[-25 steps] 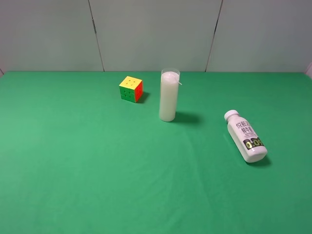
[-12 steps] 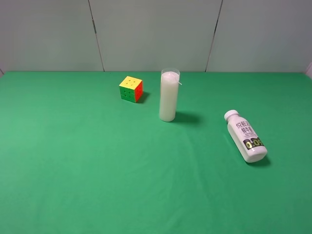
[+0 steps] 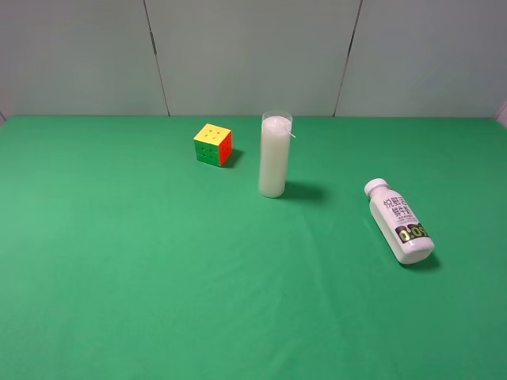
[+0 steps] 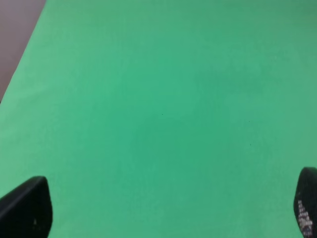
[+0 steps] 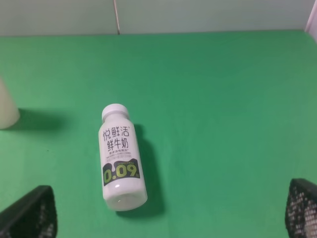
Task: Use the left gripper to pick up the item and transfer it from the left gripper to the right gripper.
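Observation:
The item, a small white bottle [image 3: 400,223] with a white cap and a dark and green label, lies on its side on the green cloth at the right, cap pointing away from the front edge. It also shows in the right wrist view [image 5: 120,156], lying between and beyond the fingertips. My right gripper [image 5: 171,210] is open and empty, short of the bottle. My left gripper [image 4: 168,208] is open and empty over bare green cloth. Neither arm shows in the exterior high view.
A tall white candle in clear glass [image 3: 274,154] stands upright near the middle back. A coloured puzzle cube [image 3: 213,144] sits to its left. A grey panelled wall runs behind the green table [image 3: 158,269]. The candle's base edges into the right wrist view [image 5: 6,111].

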You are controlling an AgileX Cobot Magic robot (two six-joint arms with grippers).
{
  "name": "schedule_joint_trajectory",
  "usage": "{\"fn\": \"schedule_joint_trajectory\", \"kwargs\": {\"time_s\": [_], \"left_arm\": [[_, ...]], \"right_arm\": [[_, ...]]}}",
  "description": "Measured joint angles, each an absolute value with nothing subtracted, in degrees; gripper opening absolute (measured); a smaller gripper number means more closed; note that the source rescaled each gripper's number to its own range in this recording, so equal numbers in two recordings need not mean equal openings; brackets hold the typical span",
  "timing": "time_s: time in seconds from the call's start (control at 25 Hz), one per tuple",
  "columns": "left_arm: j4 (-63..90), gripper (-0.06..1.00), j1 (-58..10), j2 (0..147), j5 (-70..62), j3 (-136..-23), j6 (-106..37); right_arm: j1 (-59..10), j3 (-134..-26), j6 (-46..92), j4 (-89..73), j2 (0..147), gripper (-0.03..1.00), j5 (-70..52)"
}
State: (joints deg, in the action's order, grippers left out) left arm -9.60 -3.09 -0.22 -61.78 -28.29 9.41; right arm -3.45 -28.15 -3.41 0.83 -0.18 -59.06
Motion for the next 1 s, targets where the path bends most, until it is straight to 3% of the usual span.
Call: {"fn": "schedule_joint_trajectory", "kwargs": {"time_s": [1.0], "left_arm": [[-9.6, 0.94, -3.1, -0.2, -61.8, -28.3, 9.4]], "right_arm": [[-3.5, -28.1, -3.4, 0.8, -0.2, 1.0, -58.9]]}}
